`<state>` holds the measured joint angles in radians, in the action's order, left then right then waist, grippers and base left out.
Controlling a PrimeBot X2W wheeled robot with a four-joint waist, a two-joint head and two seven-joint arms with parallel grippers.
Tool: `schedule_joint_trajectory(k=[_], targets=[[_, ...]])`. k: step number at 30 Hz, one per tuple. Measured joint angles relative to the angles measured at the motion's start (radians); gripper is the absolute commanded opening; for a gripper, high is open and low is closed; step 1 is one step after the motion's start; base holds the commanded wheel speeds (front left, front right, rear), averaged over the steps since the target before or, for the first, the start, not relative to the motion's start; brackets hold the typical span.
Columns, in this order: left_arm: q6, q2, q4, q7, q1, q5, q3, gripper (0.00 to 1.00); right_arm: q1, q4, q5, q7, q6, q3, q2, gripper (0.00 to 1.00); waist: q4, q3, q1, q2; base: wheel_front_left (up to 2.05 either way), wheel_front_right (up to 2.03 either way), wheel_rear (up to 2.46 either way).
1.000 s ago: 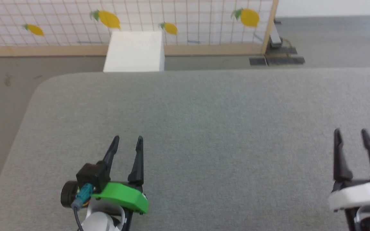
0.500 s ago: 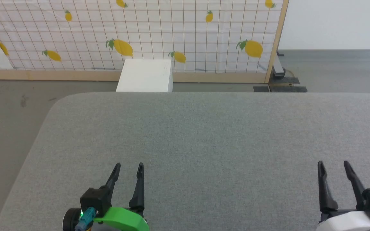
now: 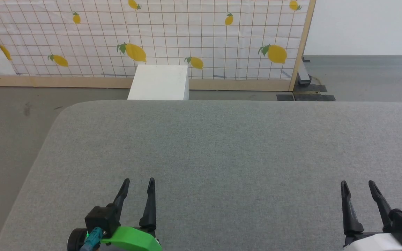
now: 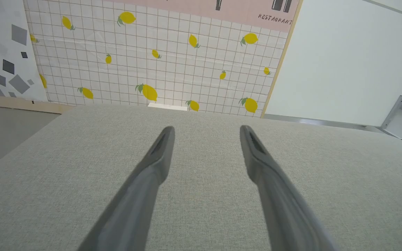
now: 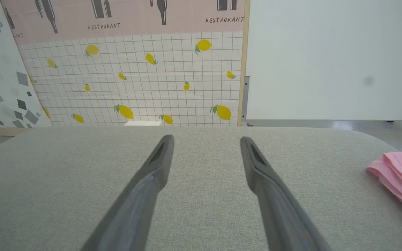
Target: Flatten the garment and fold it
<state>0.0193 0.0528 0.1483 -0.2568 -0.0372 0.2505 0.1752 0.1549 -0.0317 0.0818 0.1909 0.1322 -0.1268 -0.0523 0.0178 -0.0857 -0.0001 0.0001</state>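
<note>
The light-pink garment lies in layers on the grey padded table at the right edge of the right wrist view, apart from my right gripper and to its right. My left gripper hovers open over the table's near left part, nothing between its fingers; it also appears as my left gripper. My right gripper stands open at the lower right of the head view, holding nothing.
The grey padded table spreads wide ahead, its rounded far-left corner dropping to bare floor. A white box stands behind the far edge. A lemon-print grid screen closes off the back.
The head camera has tilted up, so more of the back screen shows and both grippers sit lower in the picture. Both grippers stay open.
</note>
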Motion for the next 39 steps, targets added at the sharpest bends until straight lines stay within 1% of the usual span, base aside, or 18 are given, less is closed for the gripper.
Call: schedule_joint_trajectory(k=[5,6,30,39], targets=[[-0.003,0.0,0.0,0.0,0.0,0.015,0.0,1.0,0.0,-0.002,0.007,0.0,0.0,0.002,0.0,1.0,-0.002,0.006,0.0,0.0,0.0,0.0,0.0],[-0.002,0.0,0.0,0.0,0.0,0.017,-0.001,0.0,0.0,-0.003,0.007,0.0,0.0,0.003,0.0,0.0,-0.003,0.006,0.0,0.0,0.0,0.0,0.0],[-0.002,0.0,-0.005,0.018,0.001,0.012,-0.009,0.0,-0.001,-0.002,0.005,-0.015,0.0,0.008,0.0,0.0,-0.004,0.013,0.0001,0.0,0.0,0.0,0.0],[-0.002,0.0,-0.018,0.036,0.002,-0.017,-0.023,0.0,-0.01,0.0,-0.002,-0.026,0.0,0.018,0.0,0.0,-0.005,0.019,0.0001,0.0,0.0,0.0,0.0]])
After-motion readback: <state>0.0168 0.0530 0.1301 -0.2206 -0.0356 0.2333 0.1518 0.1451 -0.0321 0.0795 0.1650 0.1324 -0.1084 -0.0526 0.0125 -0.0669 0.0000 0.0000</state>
